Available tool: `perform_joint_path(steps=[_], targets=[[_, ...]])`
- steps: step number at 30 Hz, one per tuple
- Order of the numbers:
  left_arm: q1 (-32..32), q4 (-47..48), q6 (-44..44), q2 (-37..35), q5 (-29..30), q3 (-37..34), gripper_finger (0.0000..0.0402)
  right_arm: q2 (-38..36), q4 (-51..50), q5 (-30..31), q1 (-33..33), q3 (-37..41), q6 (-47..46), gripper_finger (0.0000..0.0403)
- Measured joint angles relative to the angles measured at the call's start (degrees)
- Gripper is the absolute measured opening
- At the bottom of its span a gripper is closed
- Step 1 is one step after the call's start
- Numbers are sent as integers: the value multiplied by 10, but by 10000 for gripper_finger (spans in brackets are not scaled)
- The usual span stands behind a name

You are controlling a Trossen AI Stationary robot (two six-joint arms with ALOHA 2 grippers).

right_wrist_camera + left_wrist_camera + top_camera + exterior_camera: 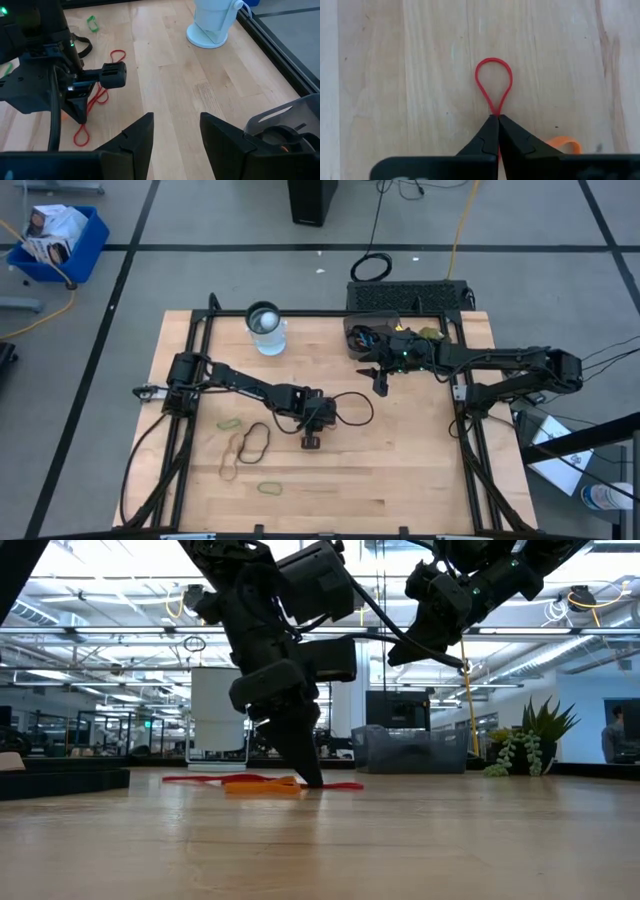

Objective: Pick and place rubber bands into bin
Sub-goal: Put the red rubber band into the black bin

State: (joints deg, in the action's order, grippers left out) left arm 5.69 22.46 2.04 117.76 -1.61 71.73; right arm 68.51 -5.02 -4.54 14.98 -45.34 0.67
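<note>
Table: we see a pale wooden top (400, 470) with a black frame (190, 360) along its edges, standing on grey floor marked with dark lines.
Left gripper (496, 120): we find it down at the wood near the table's middle, fingers pressed together on a red band (493, 80) whose free loop lies flat ahead of the tips.
Orange band (563, 145): just beside that gripper, mostly hidden by a finger.
Loose bands (245, 445): we count several on the wood to the left gripper's left and nearer the front edge, black, tan and green, well apart from the bin.
Bin (362, 338): at the far edge, right of centre, with dark contents we cannot make out.
Right gripper (175, 132): raised above the wood just in front of the bin, fingers spread, holding nothing.
Cup (267, 328): pale blue-white, at the far edge left of the bin.
Room: we see a blue crate (60, 242) on the floor at far left, cables (372, 265) behind the table, and in the low view a potted plant (530, 740) and a long hall under ceiling lights.
</note>
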Motion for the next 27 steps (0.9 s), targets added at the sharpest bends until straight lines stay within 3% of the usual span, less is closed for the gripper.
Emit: perform_joint_path(steps=[17, 20, 27], targets=[[-30, 13, 6, -209, 86, -3, 1, 0, 0, 0, 0, 0, 0, 155], [-42, 12, 0, -244, 126, -2, 1, 0, 0, 0, 0, 0, 0, 155], [-68, -61, -2, -299, 151, -2, 1, 0, 11, -1, -7, 0, -4, 155]])
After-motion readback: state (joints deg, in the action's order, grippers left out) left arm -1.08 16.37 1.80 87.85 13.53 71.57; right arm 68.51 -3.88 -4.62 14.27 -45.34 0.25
